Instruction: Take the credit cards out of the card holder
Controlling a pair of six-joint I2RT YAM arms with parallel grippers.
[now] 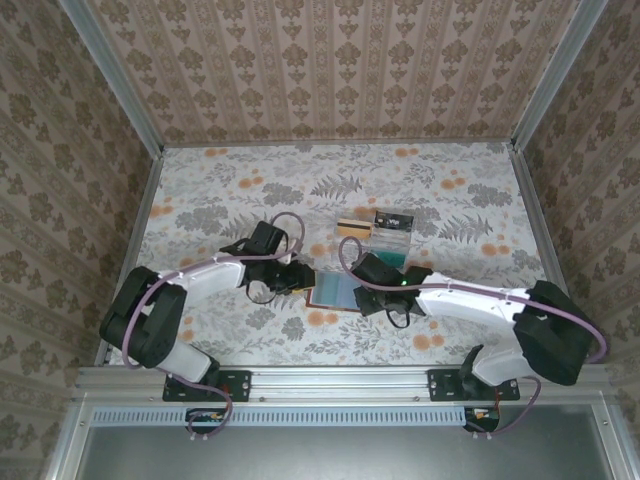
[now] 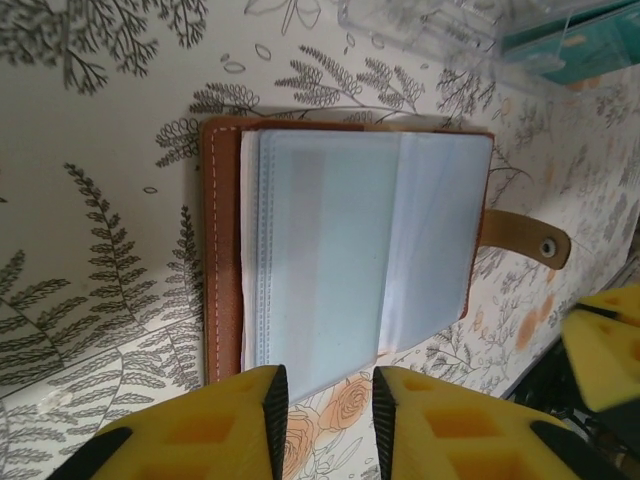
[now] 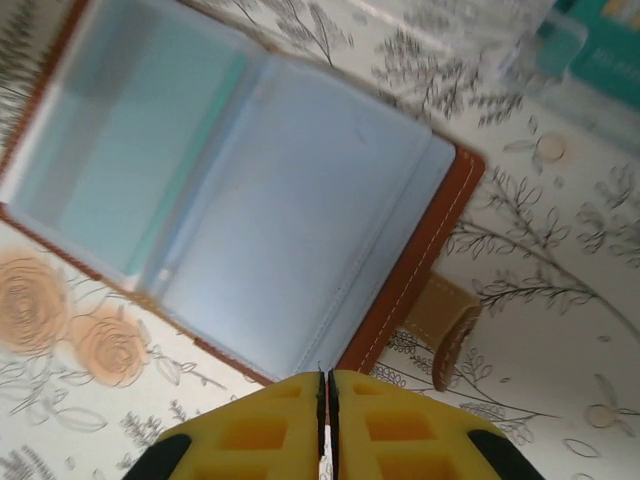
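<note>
Damask-papered walls [image 1: 330, 70] boxed in a floral-print table [image 1: 230, 190]. From above, the card holder [image 1: 334, 291] lay open mid-table between both arms, with a clear tray [image 1: 392, 242] just behind it. Up close, the left gripper [image 2: 328, 390] stood slightly parted at the holder's edge. The right gripper [image 3: 326, 385] was nearly closed at the brown rim, and I couldn't tell whether it pinched anything.

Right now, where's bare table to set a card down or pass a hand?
Free: far strip of the table between the back wall and the clear tray; the right side between tray and right wall. Crowded: centre, left hand and right hand flank the card holder, tray just behind.
</note>
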